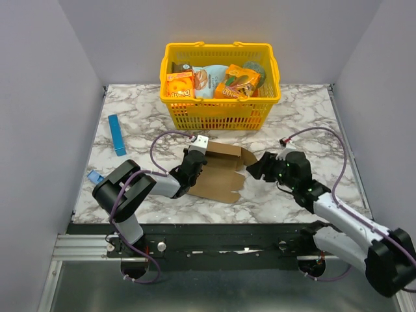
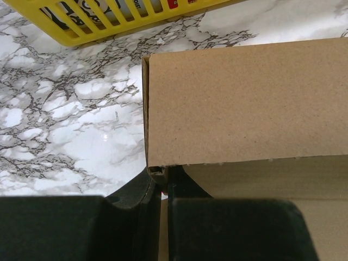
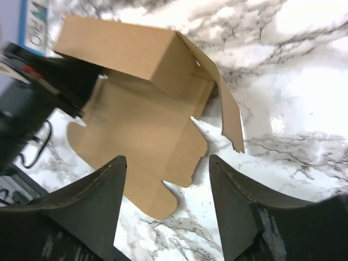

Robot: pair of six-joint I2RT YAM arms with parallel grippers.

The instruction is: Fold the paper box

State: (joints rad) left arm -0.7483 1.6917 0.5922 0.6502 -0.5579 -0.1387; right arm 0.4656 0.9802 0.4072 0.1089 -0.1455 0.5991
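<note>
The left fingers [image 2: 228, 228] pinch a raised wall of the paper box [image 2: 244, 103]. The right fingers [image 3: 239, 206] gape wide, the box just ahead.

On the grey-veined marble tabletop [image 1: 292, 130]: yellow basket [image 1: 221, 112] at upper centre, slim blue box [image 1: 117, 135] at left, half-folded paper box [image 1: 218, 182] mid-frame.

Two robot arms, left arm [image 1: 123, 192] and right arm [image 1: 341, 214], both with matte black joints, pale grey links and a purple cable [image 1: 153, 153] looping from each wrist
</note>
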